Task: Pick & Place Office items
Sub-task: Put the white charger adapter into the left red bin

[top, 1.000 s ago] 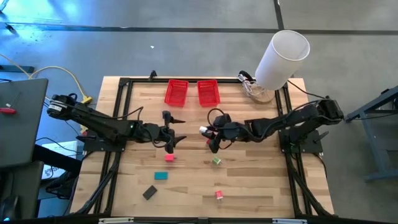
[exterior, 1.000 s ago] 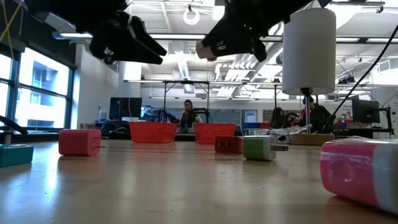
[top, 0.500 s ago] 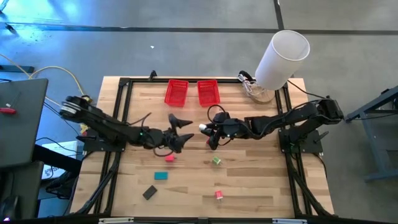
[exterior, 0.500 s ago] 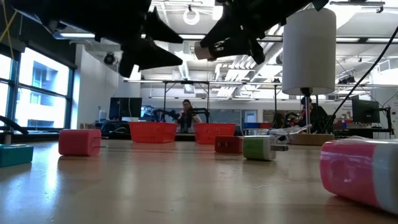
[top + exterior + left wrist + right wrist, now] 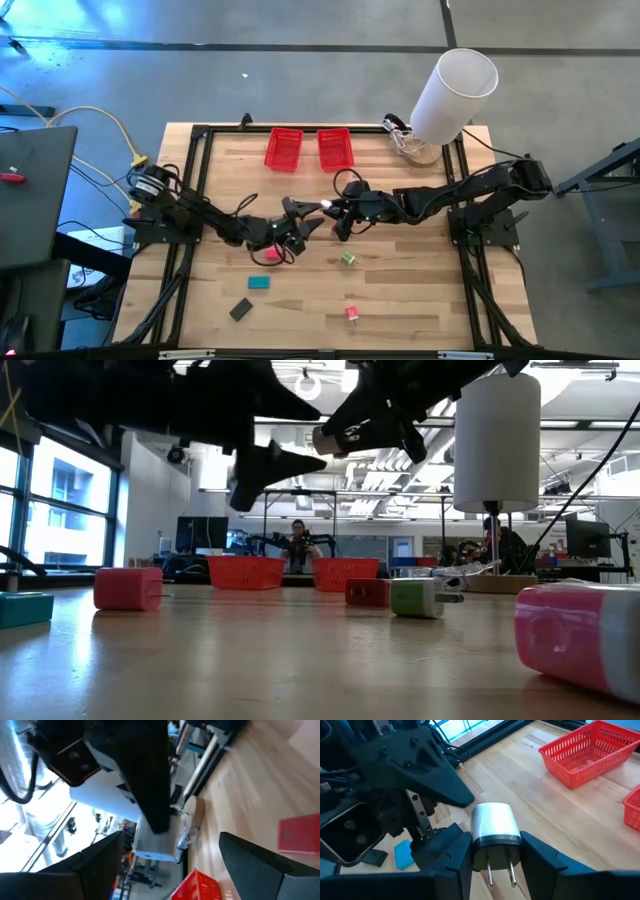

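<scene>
The right gripper [image 5: 492,857] clamps the silvery plug adapter [image 5: 495,827] above mid-table, well short of the red baskets [image 5: 308,148]. The left gripper [image 5: 312,222] gapes just beside it. The adapter looks light, rigid and slick; grip its flat sides, not the prongs.

Two dark jointed arms, black tapered fingers (looped cables).
</scene>
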Controlling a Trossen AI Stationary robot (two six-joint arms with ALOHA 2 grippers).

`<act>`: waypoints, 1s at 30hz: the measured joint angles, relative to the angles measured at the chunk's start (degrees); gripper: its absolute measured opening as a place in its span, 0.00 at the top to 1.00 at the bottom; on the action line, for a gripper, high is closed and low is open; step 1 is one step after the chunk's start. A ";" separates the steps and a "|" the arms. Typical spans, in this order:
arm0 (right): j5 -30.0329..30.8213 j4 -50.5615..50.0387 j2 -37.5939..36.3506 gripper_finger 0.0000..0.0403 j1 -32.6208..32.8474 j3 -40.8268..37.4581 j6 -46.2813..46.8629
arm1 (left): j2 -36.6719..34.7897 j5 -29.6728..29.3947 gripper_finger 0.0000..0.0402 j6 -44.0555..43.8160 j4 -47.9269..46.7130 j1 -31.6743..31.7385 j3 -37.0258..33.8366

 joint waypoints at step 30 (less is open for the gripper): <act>-0.47 -0.07 0.00 0.69 0.02 0.00 -0.26 | 0.16 1.97 0.21 -1.38 -2.12 3.39 2.26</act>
